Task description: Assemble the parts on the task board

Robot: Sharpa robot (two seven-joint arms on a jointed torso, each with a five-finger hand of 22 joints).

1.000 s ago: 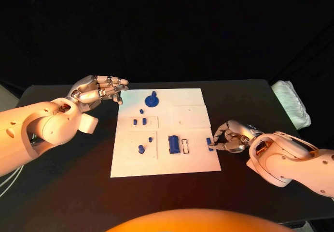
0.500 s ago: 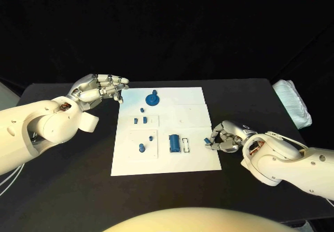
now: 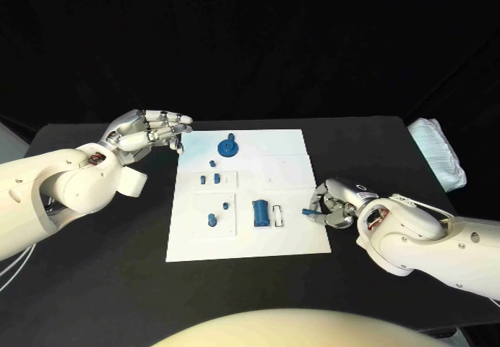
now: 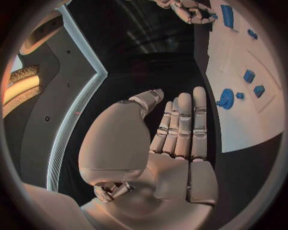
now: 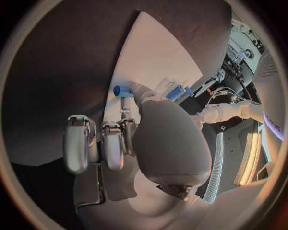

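Note:
The white task board (image 3: 292, 173) lies mid-table, with a round blue part (image 3: 228, 148) at its far end. Several small blue parts (image 3: 212, 220) sit on its left half. A blue block (image 3: 259, 214) stands beside a white slot (image 3: 277, 215). My right hand (image 3: 337, 203) hovers at the board's right edge and pinches a small blue part (image 3: 311, 212), seen in the right wrist view as a blue part (image 5: 123, 90) over the board (image 5: 157, 57). My left hand (image 3: 148, 131) floats off the board's far left corner holding nothing, its fingers (image 4: 182, 124) straight beside the board (image 4: 237, 129).
A crumpled white cloth (image 3: 438, 153) lies at the table's right edge. Bare black table (image 3: 104, 253) surrounds the board on the left and front. The left wrist view shows my right hand (image 4: 191, 9) at the board's far side.
My right hand has rolled inward at the board's right edge, and the small blue part in its fingers has tilted and come up a little. The left hand has stayed put.

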